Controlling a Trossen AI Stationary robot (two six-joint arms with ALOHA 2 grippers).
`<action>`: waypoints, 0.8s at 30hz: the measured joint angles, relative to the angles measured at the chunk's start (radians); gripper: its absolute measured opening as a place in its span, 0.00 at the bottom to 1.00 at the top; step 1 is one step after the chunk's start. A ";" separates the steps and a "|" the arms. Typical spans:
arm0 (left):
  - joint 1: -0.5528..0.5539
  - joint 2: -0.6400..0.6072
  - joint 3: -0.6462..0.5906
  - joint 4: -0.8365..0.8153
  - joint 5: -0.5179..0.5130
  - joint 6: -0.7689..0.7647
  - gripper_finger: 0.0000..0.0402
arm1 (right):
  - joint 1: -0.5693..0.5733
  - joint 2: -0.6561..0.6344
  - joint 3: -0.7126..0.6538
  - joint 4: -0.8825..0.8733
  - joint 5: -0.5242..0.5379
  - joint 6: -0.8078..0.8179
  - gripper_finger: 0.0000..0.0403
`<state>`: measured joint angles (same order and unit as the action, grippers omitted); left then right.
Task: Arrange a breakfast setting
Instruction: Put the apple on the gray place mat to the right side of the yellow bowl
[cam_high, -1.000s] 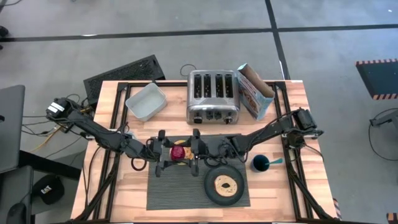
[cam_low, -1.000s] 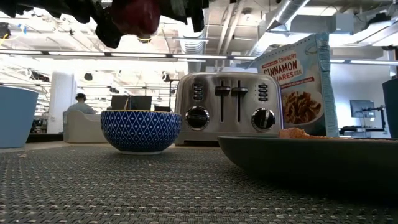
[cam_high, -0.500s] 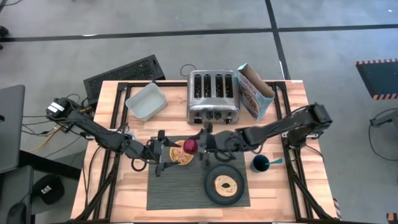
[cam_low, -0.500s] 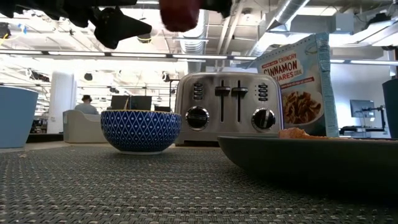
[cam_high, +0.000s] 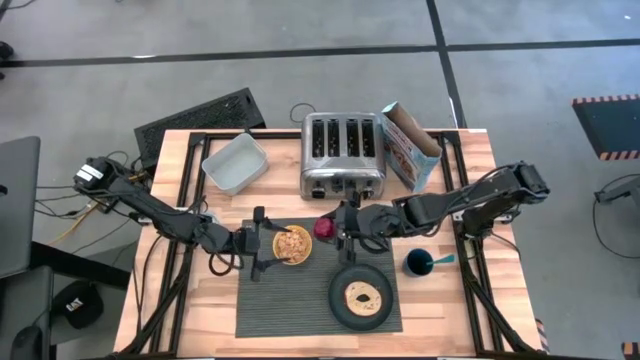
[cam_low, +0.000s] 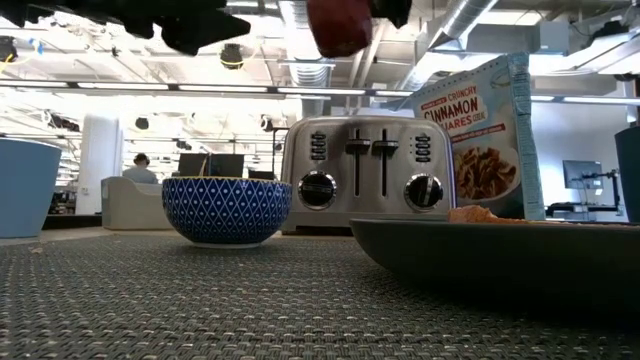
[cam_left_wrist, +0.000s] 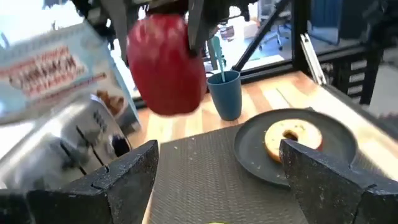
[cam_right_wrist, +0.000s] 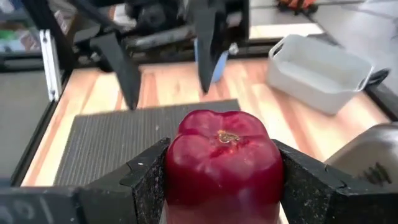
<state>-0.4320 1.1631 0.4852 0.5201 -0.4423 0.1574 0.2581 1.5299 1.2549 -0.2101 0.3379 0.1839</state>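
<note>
My right gripper (cam_high: 330, 230) is shut on a small red fruit (cam_high: 324, 228), held in the air over the far edge of the dark ribbed placemat (cam_high: 300, 305). The fruit also shows in the low view (cam_low: 340, 25) and the left wrist view (cam_left_wrist: 166, 65). My left gripper (cam_high: 262, 245) stands open beside the bowl (cam_high: 293, 245), which rests on the placemat and is blue-patterned outside (cam_low: 226, 208). A dark plate (cam_high: 340, 310) carrying a bagel (cam_high: 361, 296) sits on the placemat's right part. On the wood to the right stands a dark blue cup (cam_high: 417, 263) with a blue-handled spoon (cam_high: 442, 259) in it. My right gripper pinches the red fruit by two opposite sides (cam_right_wrist: 177, 168) between its two fingers (cam_right_wrist: 146, 183). The fingers come from the table's right, slanting a little downward. The fruit is lifted clear, well above the placemat, its stem dimple (cam_right_wrist: 225, 135) turned toward the wrist camera.
A chrome four-slot toaster (cam_high: 343, 155) stands behind the placemat, with a cereal box (cam_high: 410, 145) on its right and a pale tub (cam_high: 235, 163) on its left. A person sits in the room far behind (cam_low: 140, 165). Bare wood lies on either side of the placemat.
My right gripper has carried the red fruit up and toward the table's right edge, away from my left gripper and off the spot above the bowl. My left gripper has kept its place and rolled about its own pointing line.
</note>
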 joint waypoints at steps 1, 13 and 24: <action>0.000 0.005 0.006 -0.003 0.003 0.038 0.80 | -0.001 -0.001 0.000 -0.006 -0.014 0.002 0.67; -0.064 0.256 0.277 -0.165 -0.282 0.545 0.80 | -0.115 -0.034 0.000 -0.003 -0.328 0.167 0.67; -0.101 0.393 0.404 -0.163 -0.455 0.961 0.80 | -0.250 -0.036 0.000 0.018 -0.602 0.427 0.67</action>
<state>-0.5333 1.5559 0.8889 0.3573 -0.8975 1.1184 0.0076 1.4939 1.2552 -0.1925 -0.2637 0.6108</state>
